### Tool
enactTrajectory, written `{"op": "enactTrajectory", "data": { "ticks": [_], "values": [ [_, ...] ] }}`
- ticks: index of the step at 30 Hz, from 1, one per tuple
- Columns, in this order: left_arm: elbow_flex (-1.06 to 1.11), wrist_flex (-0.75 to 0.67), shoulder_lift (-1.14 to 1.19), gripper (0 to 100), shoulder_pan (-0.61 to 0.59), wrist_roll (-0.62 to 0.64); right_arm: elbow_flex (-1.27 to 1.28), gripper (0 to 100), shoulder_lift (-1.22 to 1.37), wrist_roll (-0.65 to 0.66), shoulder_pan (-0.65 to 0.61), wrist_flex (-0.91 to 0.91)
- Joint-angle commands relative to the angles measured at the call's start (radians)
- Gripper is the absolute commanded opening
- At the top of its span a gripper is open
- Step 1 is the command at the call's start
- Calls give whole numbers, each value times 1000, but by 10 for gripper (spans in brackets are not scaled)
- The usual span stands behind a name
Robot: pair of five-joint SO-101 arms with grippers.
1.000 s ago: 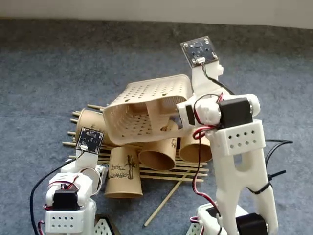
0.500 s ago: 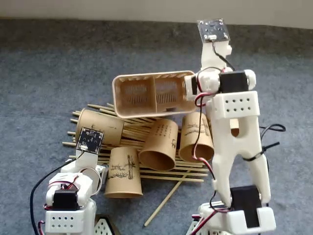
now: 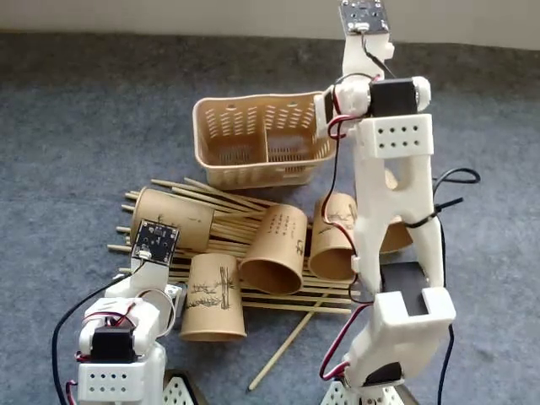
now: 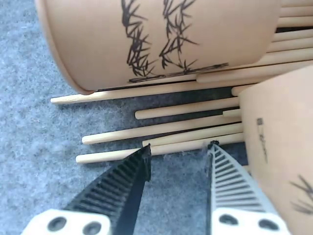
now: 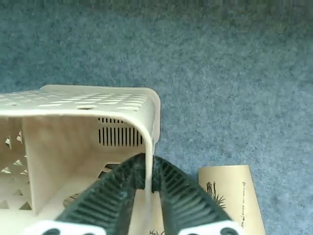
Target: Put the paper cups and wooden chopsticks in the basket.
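Our right gripper (image 5: 148, 164) is clamped on the basket (image 5: 88, 100) wall, apparently to stand it mouth-up for loading. Our left gripper (image 4: 178, 149) hangs half open and empty, with chopsticks (image 4: 161, 129) at its tips and paper cups (image 4: 156, 39) just beyond.

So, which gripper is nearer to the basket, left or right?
Right. The right gripper is shut on the wall of the basket; the left gripper hangs open over the chopsticks, apart from it.
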Motion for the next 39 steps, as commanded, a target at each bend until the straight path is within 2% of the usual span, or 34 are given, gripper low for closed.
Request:
{"op": "enactTrajectory", "data": {
  "ticks": [1, 6, 11, 23, 39],
  "values": [
    [19, 3, -5, 189, 13, -3, -77, 55, -12, -12, 2, 10],
    [19, 3, -5, 189, 13, -3, -81, 153, -13, -87, -25, 7],
    [19, 3, -5, 189, 13, -3, -81, 152, -16, -87, -53, 12],
    [19, 3, -5, 189, 13, -3, -153, 152, -214, -94, -53, 209],
    [19, 3, -5, 189, 13, -3, 460, 152, -679, -84, -48, 206]
  ]
}}
